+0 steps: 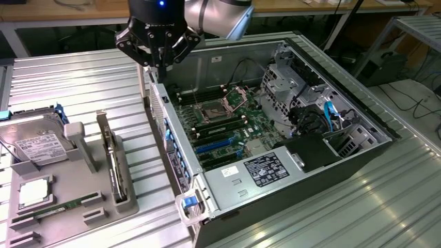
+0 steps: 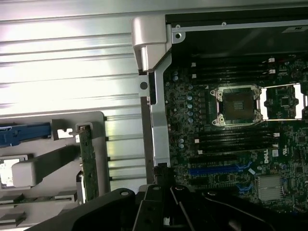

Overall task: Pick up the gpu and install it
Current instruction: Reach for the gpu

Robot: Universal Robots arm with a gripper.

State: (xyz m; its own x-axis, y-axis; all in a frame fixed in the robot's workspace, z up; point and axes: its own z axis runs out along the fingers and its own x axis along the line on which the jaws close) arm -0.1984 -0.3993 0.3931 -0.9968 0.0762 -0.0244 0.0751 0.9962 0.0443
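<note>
In the exterior view we see the claw (image 1: 160, 63) clenched on nothing, above the side wall of the open computer case (image 1: 214, 62). It is well apart from the gpu (image 1: 113, 161), which stands on edge in the gray holder (image 1: 76, 192) on the counter (image 1: 69, 82). The wrist view adds the card's green board face.

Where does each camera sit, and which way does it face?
Exterior view: above, off the arm, looking down at the case and tray; shows the arm and gripper.
Wrist view: on the wrist, looking down past the gripper at the motherboard.
Shared: gripper, motherboard, gpu, tray.
</note>
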